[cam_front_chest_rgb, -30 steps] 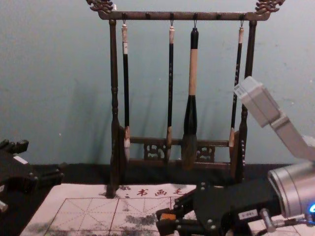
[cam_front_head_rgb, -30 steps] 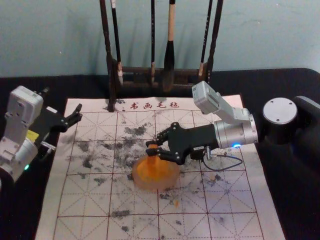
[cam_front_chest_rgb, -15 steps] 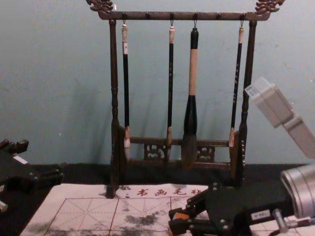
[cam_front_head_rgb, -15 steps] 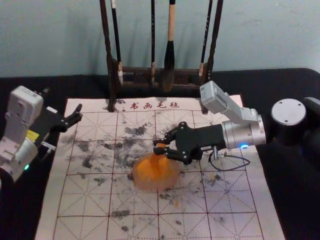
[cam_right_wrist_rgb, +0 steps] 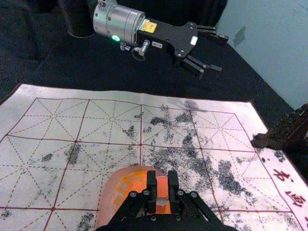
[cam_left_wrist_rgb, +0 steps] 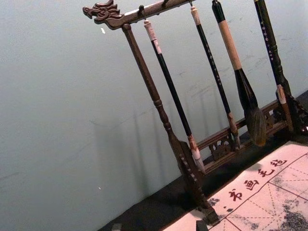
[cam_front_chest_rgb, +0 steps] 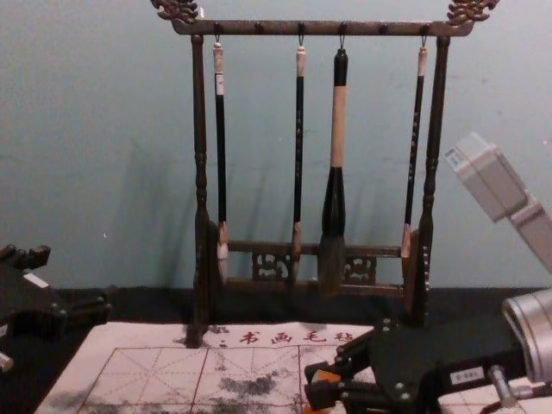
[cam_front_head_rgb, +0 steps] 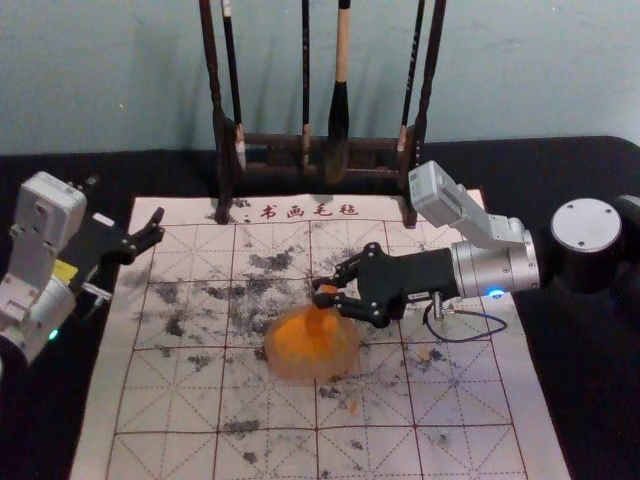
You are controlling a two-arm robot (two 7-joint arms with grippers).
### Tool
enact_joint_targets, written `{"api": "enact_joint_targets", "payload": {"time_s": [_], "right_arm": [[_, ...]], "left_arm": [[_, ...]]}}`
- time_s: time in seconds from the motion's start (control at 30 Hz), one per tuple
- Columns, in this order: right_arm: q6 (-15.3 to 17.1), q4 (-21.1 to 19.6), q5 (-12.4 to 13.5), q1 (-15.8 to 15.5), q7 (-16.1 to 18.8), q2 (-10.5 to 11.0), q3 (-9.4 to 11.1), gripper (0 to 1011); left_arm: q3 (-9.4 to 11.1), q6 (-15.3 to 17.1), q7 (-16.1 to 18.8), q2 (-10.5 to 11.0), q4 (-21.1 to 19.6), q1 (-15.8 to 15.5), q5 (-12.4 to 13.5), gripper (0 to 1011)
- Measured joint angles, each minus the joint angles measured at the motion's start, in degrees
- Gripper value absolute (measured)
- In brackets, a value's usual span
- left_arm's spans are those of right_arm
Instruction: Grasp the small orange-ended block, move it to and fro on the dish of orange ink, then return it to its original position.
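A dark wooden rack [cam_left_wrist_rgb: 159,103] stands before a pale wall [cam_left_wrist_rgb: 57,120], a carved dragon head [cam_left_wrist_rgb: 103,13] at the end of its top bar. From that end along the rack hang a slim brush [cam_left_wrist_rgb: 171,84] with a white tip, another slim brush [cam_left_wrist_rgb: 214,70], a thick brush [cam_left_wrist_rgb: 245,89] with dark bristles, then a slim brush [cam_left_wrist_rgb: 282,98] against the far post. Below, a white mat [cam_left_wrist_rgb: 255,195] with red characters and black stains lies under the rack's near foot. The left gripper's [cam_front_head_rgb: 125,203] tips stand apart, one appearing just beside that foot.
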Motion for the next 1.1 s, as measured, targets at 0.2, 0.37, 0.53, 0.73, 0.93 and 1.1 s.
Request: {"api": "enact_joint_targets", "payload": {"time_s": [0.2,0.37,0.53,0.73,0.93,1.1], "right_arm": [[0.1,-0.7,0.0,-0.1,0.1,0.5,0.0,147],[0.4,-1.4,-0.1,-0.3,0.3,1.1,-0.2,147],[0.7,-2.2,-0.1,-0.5,0.4,1.7,-0.4,147],[0.9,-3.1,-0.1,-0.8,0.6,2.4,-0.5,148],[1.0,-3.9,0.1,-1.0,0.8,2.9,-0.6,147],[1.2,-4.8,0.4,-1.3,1.0,3.4,-0.8,147]], "left_arm": [[0.0,0.0,0.0,0.0,0.0,0.0,0.0,1001],[0.0,0.0,0.0,0.0,0.0,0.0,0.0,1001],[0.0,0.0,0.0,0.0,0.0,0.0,0.0,1001],[0.0,0.0,0.0,0.0,0.0,0.0,0.0,1002],[0.0,0.0,0.0,0.0,0.0,0.0,0.0,1001],[0.0,0.0,0.0,0.0,0.0,0.0,0.0,1001]]}}
